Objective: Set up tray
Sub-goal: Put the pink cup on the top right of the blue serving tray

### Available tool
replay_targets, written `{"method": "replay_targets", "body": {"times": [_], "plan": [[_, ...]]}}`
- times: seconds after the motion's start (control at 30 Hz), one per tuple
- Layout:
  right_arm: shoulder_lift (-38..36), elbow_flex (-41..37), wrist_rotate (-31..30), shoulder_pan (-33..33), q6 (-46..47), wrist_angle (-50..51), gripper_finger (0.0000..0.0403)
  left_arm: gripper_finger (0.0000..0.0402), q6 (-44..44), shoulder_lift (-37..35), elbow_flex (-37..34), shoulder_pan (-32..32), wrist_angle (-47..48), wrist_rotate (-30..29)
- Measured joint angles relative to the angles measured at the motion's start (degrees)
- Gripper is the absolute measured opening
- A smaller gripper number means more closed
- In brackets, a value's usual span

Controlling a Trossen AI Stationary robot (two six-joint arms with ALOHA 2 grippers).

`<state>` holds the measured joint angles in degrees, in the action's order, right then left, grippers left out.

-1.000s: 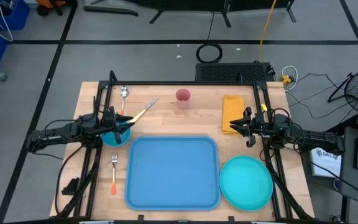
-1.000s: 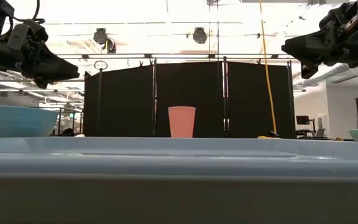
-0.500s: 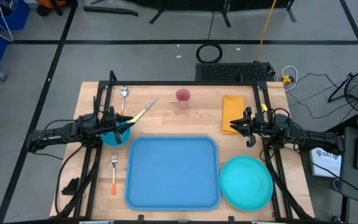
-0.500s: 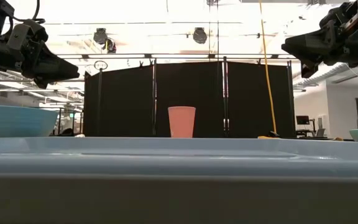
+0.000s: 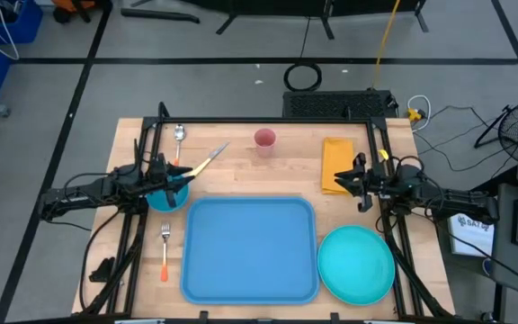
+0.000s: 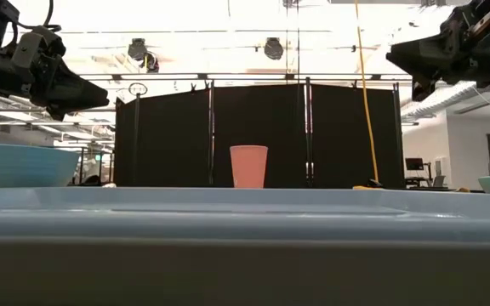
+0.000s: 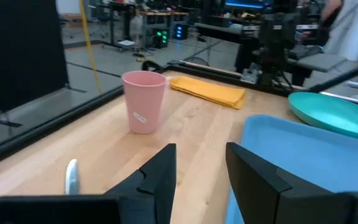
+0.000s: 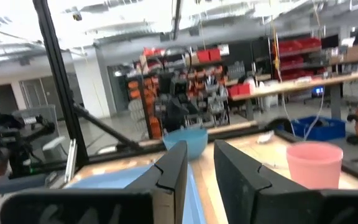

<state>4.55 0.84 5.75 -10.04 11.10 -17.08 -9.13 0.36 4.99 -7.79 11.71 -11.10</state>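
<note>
The left end effector hangs above a blue bowl, fingers spread and holding nothing. The right end effector hovers with its fingers slightly apart and empty, its tips at the edge of a folded yellow napkin. The tray lies on the table between the two end effectors and nearer the front edge than either; nothing is on it yet.

The bowl looks empty, though the arm hides part of it. A pink cup stands upright beyond both end effectors, well apart from them; its inside looks empty. A turquoise plate sits bare, just beside the tray.

Risks, as I judge them: the left fingers descending off-centre could tip the bowl or slide it toward the fork; the right fingers may pinch only the napkin's top fold, so it unfolds when lifted.
</note>
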Motion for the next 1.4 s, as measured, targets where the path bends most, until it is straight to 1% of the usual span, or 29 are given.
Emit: {"method": "replay_targets", "body": {"times": [0.07,0.1,0.13,0.2,0.27,0.3,0.33,0.4,0.5,0.6,0.7,0.73,0.83,0.87,0.93,1.03,1.13,1.23,1.4], "plan": [[0.07,0.00,-0.57,-0.03,-0.53,-2.46,0.0071,0.0143,0.00,0.02,0.00,0.00,-0.04,-0.06],[0.13,0.00,-2.29,-0.01,-0.69,-4.23,0.0071,0.0143,0.04,0.01,0.00,0.00,-0.11,-0.02],[0.21,0.00,-5.42,-0.02,-0.51,-6.26,0.0071,0.0143,0.04,0.02,0.00,0.00,-0.06,0.30],[0.99,0.27,-14.20,-0.03,0.22,-9.43,0.0071,0.0143,0.04,0.02,0.00,0.00,0.08,0.87],[2.75,1.90,-22.19,-0.07,-1.55,-8.70,0.0071,0.0143,0.07,0.00,0.00,0.00,0.00,0.99],[4.19,3.04,-24.93,-0.08,-2.47,-7.19,0.0071,0.0143,0.14,0.00,0.00,0.00,0.02,0.92],[5.98,4.08,-26.56,-0.07,-3.04,-5.02,0.0071,0.0143,0.55,0.00,0.00,0.00,0.09,0.51],[11.17,8.74,-28.40,-0.22,-3.23,-2.40,0.0071,0.0143,1.44,0.00,0.00,0.00,0.24,-0.38],[22.23,18.56,-30.13,-1.56,-2.42,2.05,0.0071,0.0143,1.31,0.02,0.00,0.00,0.38,-1.41],[36.04,29.78,-29.68,-4.20,-3.45,8.27,0.0071,0.0143,1.39,0.01,0.00,0.00,0.40,-1.86],[49.92,43.58,-28.89,-8.30,-5.49,14.38,0.0071,0.0143,1.46,0.09,0.00,0.00,0.41,-2.55],[54.40,48.14,-27.06,-10.08,-5.84,17.38,0.0071,0.0143,1.46,0.15,0.02,0.00,0.42,-2.53],[67.63,61.58,-16.10,-15.25,-6.33,27.88,0.0071,0.0143,1.28,0.17,0.00,0.00,0.44,-2.53],[71.42,65.70,-13.38,-16.74,-6.41,31.24,0.0071,0.0143,1.33,0.17,0.01,0.00,0.46,-2.53],[77.84,73.41,-11.36,-19.42,-6.47,35.33,0.0071,0.0143,1.37,0.17,0.00,0.00,0.48,-2.53],[84.29,80.84,-11.74,-22.46,-7.84,38.70,0.0070,0.0143,1.38,0.17,0.00,0.00,0.48,-2.50],[88.00,84.71,-11.88,-24.35,-8.78,40.21,0.0070,0.0143,1.38,0.17,0.02,0.00,0.50,-2.51],[89.97,86.63,-11.66,-24.87,-9.00,42.56,0.0070,0.0143,1.41,0.17,0.02,0.00,0.52,-2.48],[94.04,87.33,-11.56,-24.20,-8.98,46.73,0.0070,0.0143,1.29,0.17,0.02,0.00,0.54,-2.46]]}}
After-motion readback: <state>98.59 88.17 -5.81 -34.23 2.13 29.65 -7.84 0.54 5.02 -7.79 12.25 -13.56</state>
